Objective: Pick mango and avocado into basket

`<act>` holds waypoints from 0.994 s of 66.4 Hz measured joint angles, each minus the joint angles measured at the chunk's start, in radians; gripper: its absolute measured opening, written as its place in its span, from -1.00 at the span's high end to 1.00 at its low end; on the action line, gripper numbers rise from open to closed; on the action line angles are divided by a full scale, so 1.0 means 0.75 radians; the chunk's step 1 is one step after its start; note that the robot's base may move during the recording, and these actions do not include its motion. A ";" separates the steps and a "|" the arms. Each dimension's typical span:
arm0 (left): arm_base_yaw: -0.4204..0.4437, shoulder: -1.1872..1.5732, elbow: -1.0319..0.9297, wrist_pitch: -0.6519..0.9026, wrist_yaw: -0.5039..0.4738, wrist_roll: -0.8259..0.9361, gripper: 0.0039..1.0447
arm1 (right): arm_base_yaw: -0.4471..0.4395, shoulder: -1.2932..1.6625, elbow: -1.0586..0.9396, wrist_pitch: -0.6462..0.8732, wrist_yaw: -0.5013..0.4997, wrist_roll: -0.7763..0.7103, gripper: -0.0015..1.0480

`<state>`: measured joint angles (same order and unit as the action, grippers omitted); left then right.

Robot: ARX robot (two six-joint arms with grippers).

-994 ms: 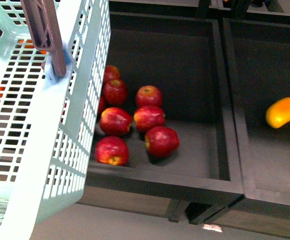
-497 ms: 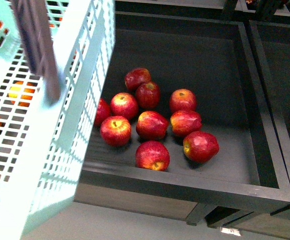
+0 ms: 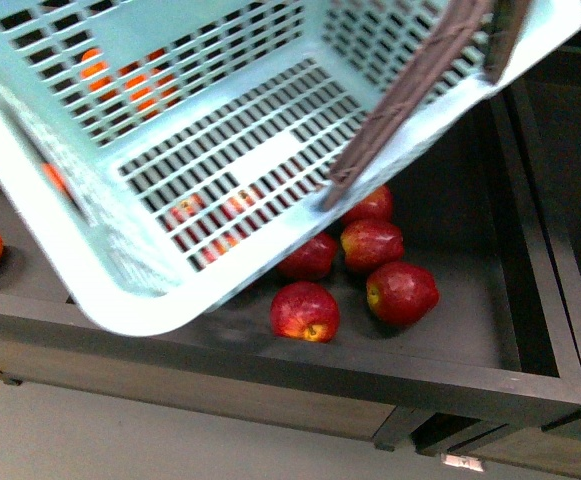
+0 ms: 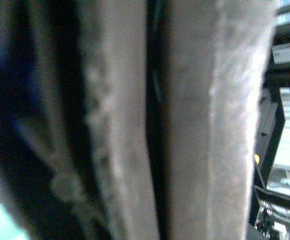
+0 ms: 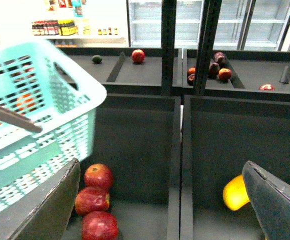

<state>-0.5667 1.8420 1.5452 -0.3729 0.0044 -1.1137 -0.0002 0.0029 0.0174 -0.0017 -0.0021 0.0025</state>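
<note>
1 slotted plastic basket (image 3: 140, 300) tilts over glossy round apples (image 3: 305, 310).

Slotted plastic basket (image 3: 130, 300) looks matt; red apples (image 3: 305, 310) shine glossy.

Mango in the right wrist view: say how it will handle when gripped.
The mango looks smooth-skinned, so it may slip in the jaws. Its rounded oval form would probably roll on the flat dark bin floor if nudged sideways.
</note>
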 joint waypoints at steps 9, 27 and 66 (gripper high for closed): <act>-0.092 0.052 0.102 -0.026 0.078 0.062 0.53 | 0.000 0.000 0.000 0.000 0.001 0.000 -0.83; -0.151 0.052 0.115 -0.082 0.153 0.238 0.53 | 0.000 0.000 0.000 0.000 0.002 0.000 -0.83; -0.140 0.052 0.115 -0.082 0.143 0.268 0.54 | -0.187 0.423 0.242 -0.484 -0.183 0.310 -0.83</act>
<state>-0.6716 1.8812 1.6318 -0.4343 0.1116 -0.9127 -0.1402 0.3199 0.1989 -0.3649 -0.1394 0.2348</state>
